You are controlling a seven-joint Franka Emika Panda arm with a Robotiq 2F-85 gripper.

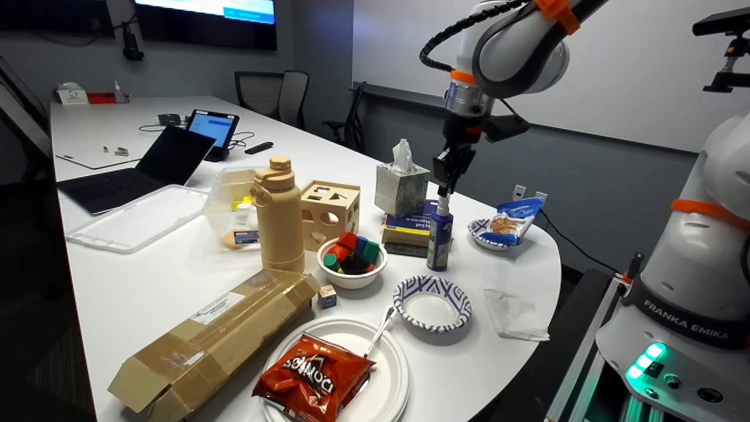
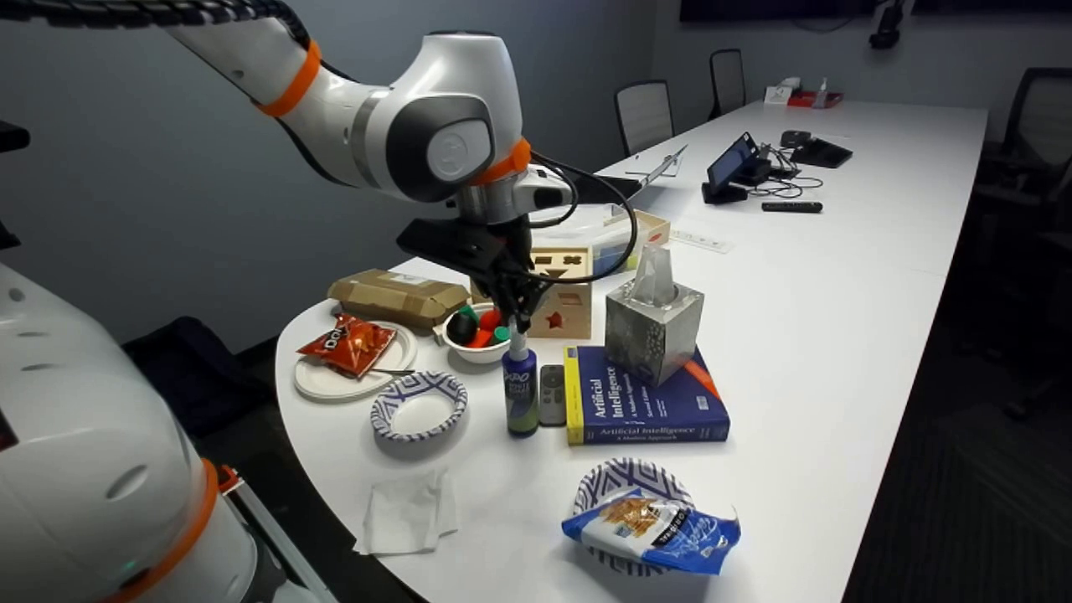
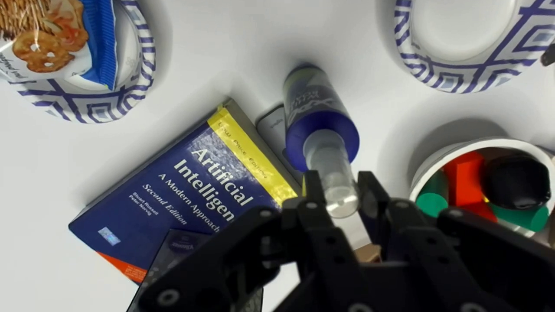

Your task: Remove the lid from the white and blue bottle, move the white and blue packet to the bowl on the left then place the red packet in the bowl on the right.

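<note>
My gripper (image 3: 340,186) has its fingers on both sides of the clear lid (image 3: 336,199) and looks shut on it. The lid is on the white and blue spray bottle (image 3: 314,102), which stands upright in both exterior views (image 1: 439,243) (image 2: 521,389). The white and blue packet (image 2: 662,532) lies across a blue-patterned bowl (image 2: 632,475); it also shows in the wrist view (image 3: 52,47). The other patterned bowl (image 2: 419,409) is empty. The red packet (image 1: 316,375) lies on a white plate (image 1: 392,375) and is out of the wrist view.
A blue book (image 2: 649,402) with a tissue box (image 2: 657,327) on it and a remote (image 2: 552,394) lie beside the bottle. A bowl of coloured blocks (image 1: 351,275), a wooden shape box (image 1: 331,214), a tan bottle (image 1: 280,223), a cardboard box (image 1: 217,340) and a napkin (image 1: 515,316) stand around.
</note>
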